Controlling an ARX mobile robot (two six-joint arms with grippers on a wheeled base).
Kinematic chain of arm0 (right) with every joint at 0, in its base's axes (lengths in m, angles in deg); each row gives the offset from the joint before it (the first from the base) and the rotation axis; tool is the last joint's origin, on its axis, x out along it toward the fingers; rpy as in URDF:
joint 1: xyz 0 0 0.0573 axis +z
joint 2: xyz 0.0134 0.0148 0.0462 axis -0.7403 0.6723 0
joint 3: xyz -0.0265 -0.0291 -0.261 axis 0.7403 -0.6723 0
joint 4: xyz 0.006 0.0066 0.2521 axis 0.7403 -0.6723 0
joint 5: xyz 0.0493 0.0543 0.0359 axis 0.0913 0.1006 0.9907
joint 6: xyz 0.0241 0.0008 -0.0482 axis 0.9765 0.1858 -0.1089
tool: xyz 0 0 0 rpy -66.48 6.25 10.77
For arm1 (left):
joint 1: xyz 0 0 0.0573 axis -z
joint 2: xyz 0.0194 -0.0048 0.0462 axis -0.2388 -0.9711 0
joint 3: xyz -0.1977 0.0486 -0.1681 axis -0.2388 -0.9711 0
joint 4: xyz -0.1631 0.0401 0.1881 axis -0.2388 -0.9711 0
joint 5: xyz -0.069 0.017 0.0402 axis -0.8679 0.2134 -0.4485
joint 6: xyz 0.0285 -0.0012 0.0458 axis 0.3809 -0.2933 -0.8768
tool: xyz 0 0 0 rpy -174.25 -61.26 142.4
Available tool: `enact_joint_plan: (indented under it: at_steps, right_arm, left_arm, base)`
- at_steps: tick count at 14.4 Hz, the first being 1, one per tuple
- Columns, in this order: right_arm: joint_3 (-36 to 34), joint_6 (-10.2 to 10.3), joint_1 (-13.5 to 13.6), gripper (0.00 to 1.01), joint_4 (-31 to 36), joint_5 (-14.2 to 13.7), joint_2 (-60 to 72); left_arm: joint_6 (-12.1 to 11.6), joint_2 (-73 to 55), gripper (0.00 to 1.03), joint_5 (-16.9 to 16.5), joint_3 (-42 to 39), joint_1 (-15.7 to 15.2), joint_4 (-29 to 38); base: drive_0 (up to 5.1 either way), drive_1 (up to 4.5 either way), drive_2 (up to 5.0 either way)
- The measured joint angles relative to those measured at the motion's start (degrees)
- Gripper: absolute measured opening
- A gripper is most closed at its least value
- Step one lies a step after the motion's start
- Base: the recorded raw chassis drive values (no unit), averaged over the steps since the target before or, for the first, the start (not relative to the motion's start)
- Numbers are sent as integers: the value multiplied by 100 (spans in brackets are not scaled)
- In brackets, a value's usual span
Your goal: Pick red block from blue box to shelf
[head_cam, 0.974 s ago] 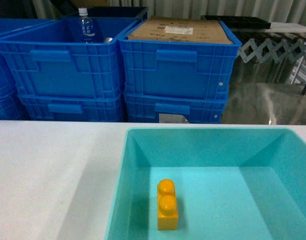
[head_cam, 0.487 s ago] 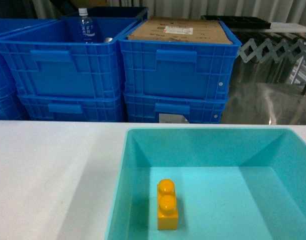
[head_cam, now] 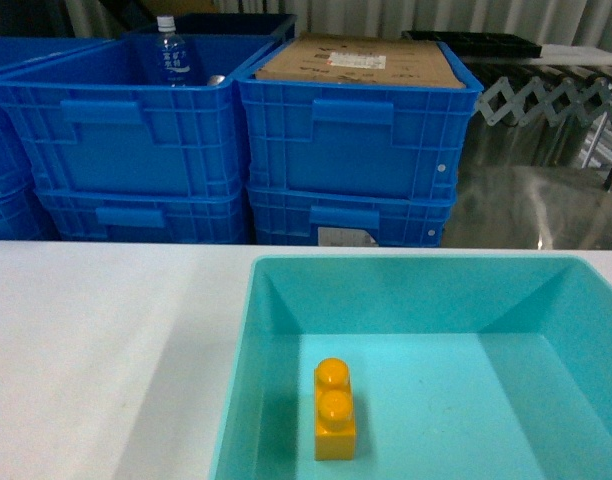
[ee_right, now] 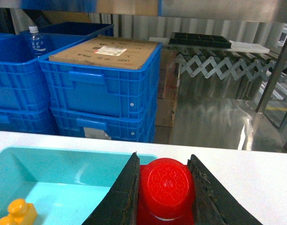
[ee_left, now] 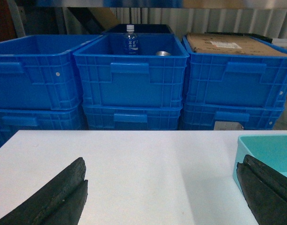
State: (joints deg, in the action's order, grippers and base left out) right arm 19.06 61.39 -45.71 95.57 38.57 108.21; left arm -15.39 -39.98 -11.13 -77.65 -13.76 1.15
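Note:
My right gripper (ee_right: 163, 157) is shut on the red block (ee_right: 167, 187), its round stud facing the camera between the two black fingers. It hangs over the far right rim of the blue box (ee_right: 64, 164), a turquoise bin on the white table. In the head view the blue box (head_cam: 406, 290) holds only a yellow brick (head_cam: 335, 410), and neither gripper shows there. My left gripper (ee_left: 163, 161) stands open over bare table, left of the box corner (ee_left: 265, 143). A steel rail of the shelf (ee_right: 218, 9) crosses the top of the right wrist view.
Stacked dark blue crates (head_cam: 356, 140) stand behind the table; one holds a cardboard box (head_cam: 361, 62), another a water bottle (head_cam: 169, 52). A folding metal conveyor (ee_right: 228, 68) and a steel upright (ee_right: 275, 70) are at the back right.

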Motion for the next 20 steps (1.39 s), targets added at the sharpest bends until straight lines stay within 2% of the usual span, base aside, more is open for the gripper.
enact_joint_plan:
  at_steps: [3, 13, 20]
  right_arm:
    - [-11, 4, -249, 23, -17, 72, 9]
    - [-11, 17, -247, 23, -4, 74, 9]
    - [-11, 17, -247, 23, -4, 74, 9]
  left_arm:
    - [0, 0, 98, -2, 0, 0, 0]
    - [0, 0, 98, 0, 0, 0, 0]
    - [0, 0, 98, 0, 0, -2, 0]
  base:
    - [0, 0, 0]
    - [0, 0, 0]
    - [-158, -158, -158]
